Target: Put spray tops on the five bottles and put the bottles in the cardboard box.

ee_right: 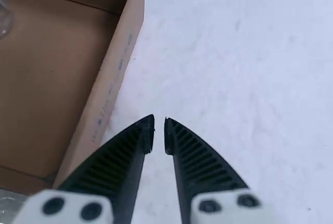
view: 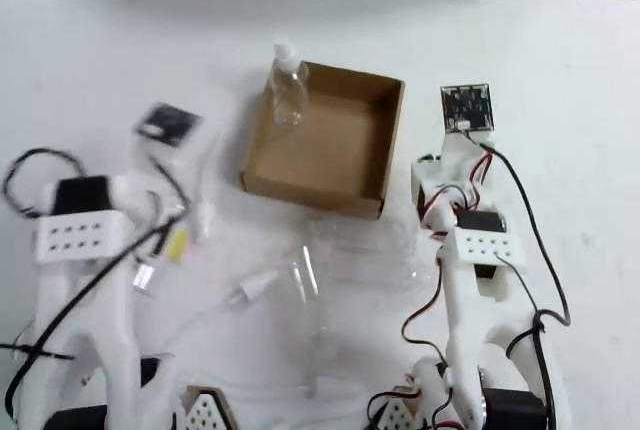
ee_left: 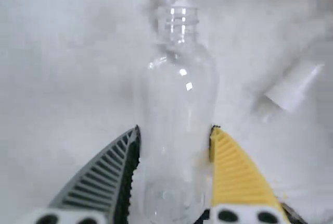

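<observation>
My left gripper [ee_left: 174,130] is shut on a clear bottle [ee_left: 177,94] with a bare, uncapped neck; grey and yellow fingers press its sides. A white spray top [ee_left: 294,86] lies on the table just past it. From above, the left gripper [view: 165,250] is at the left of the table. Another spray top [view: 250,290] with its tube lies near a clear bottle [view: 305,270] on its side. A capped bottle [view: 287,85] stands in the far left corner of the cardboard box [view: 375,135]. My right gripper [ee_right: 158,133] is shut and empty beside the box wall [ee_right: 112,94].
Clear bottles lie on their sides in front of the box, between the two arms. Cables trail from both arms, with a black loop [view: 30,175] at the far left. The white table [view: 560,60] stretches beyond and to the right of the box.
</observation>
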Tool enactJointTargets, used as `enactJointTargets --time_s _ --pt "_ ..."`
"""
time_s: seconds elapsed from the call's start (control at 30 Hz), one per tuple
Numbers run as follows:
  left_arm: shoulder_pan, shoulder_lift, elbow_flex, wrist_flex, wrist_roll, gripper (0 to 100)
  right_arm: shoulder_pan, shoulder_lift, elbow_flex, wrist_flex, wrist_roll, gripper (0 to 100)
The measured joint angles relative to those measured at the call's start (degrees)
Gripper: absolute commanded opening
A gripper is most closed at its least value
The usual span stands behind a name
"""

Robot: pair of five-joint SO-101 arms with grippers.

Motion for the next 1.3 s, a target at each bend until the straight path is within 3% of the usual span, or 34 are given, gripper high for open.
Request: enactJointTargets --time_s 0.1,0.33,0.53,0.7,0.83,0.93,1.13,1.3 --pt "-3.6 -0.18 4.04 -5.89 0.0 2 -0.09 0.0 0.0 0.0 0.0 1.8" --pt "-4.22 -0.26 15.56 -23.12 2.37 2 -0.09 0.0 0.0 0.79 0.0 1.8" --pt "-4.22 -0.26 16.79 -26.81 3.52 2 -0.09 0.0 0.0 1.49 0.0 1.8" --pt "-4.22 -0.26 14.77 -25.76 3.78 2 -0.97 0.0 0.0 1.49 0.0 1.8" --pt "-4.22 -0.26 7.21 -18.29 5.19 2 -0.79 0.0 0.0 1.49 0.0 1.8" --pt "-4.22 -0.26 0.26 -11.52 11.08 3 -0.79 0.0 0.0 1.49 0.0 1.8" --pt "-3.78 -0.35 -5.01 -1.41 19.78 25 -0.79 0.0 0.0 1.49 0.0 1.8" --pt "-3.25 -0.35 -5.01 -1.23 25.14 28 -0.79 0.0 0.0 1.49 0.0 1.8"
